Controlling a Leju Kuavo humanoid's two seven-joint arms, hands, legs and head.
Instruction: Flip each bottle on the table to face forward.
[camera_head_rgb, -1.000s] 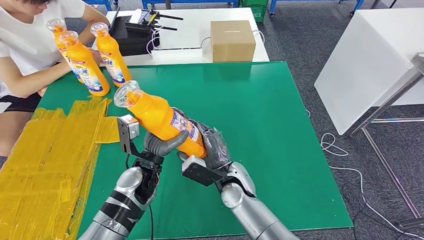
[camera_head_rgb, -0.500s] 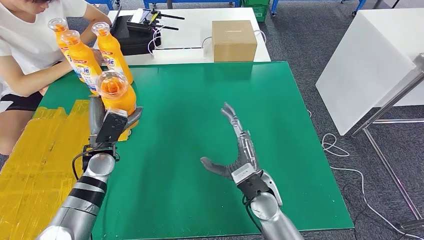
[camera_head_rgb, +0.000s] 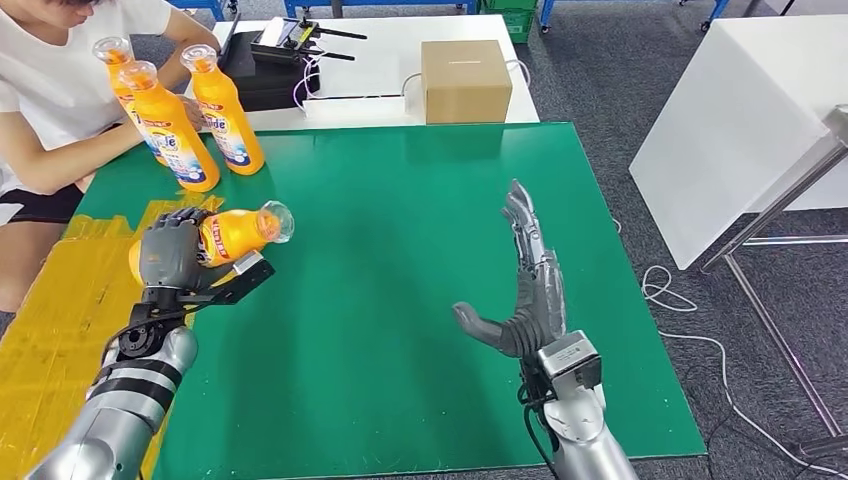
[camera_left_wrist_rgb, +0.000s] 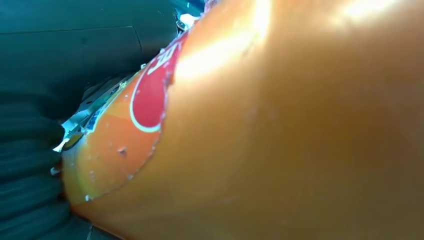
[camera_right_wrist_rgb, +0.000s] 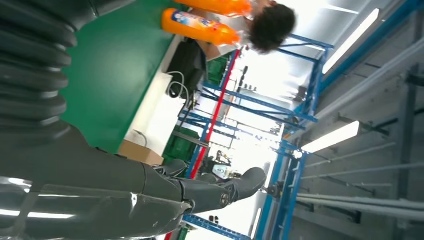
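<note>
Left hand (camera_head_rgb: 172, 252) grips the orange plastic bottle (camera_head_rgb: 232, 232) around its body, holding it on its side above the green mat's (camera_head_rgb: 400, 250) left edge, probably to lay it down on the yellow taped pad. Right hand (camera_head_rgb: 525, 290) hovers empty over this mat, fingers spread.

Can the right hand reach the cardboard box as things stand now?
Probably yes. The right hand is open and holds nothing, and bare green mat lies between it and the cardboard box. The box stands past the mat's far edge, so reach is uncertain.
</note>
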